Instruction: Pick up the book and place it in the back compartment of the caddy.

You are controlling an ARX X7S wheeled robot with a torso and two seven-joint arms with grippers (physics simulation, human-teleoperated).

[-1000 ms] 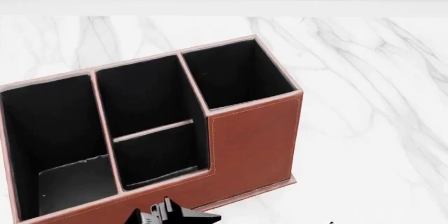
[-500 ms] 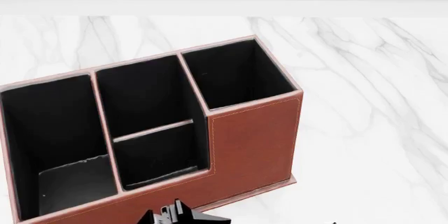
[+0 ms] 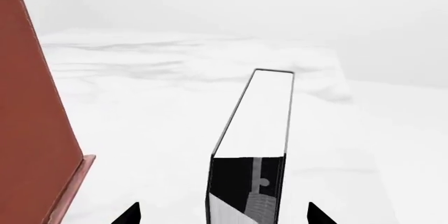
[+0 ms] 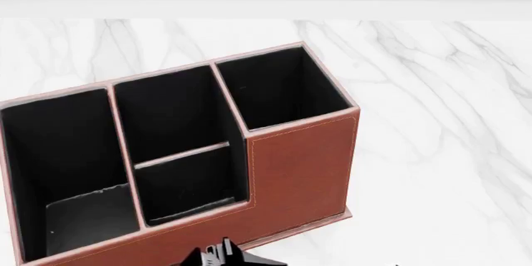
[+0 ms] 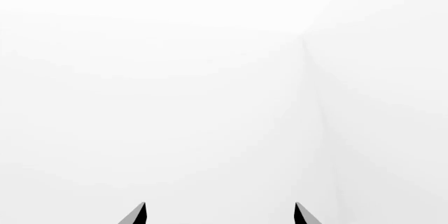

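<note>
The book [image 3: 255, 124] stands on edge on the white table in the left wrist view, with a black cover and white page edges. My left gripper [image 3: 224, 214] is open, one fingertip on each side of the book's near end, with a gap on both sides. A bit of that gripper shows in the head view [image 4: 223, 256], just in front of the caddy [image 4: 303, 166]. The reddish-brown caddy has black pockets. Its back compartment [image 4: 189, 184] is the small pocket behind the low wall and thin divider. The book is hidden in the head view. My right gripper [image 5: 220, 214] is open and empty.
The caddy's brown outer wall [image 3: 31, 108] stands close beside the book in the left wrist view. The tall square end pocket [image 4: 278, 88] is at the caddy's right, the long pocket [image 4: 62, 154] at its left. The marble table [image 4: 440, 123] stretches to the right.
In the head view the left gripper's black tip has slid right along the bottom edge, in front of the caddy. The caddy has not moved.
</note>
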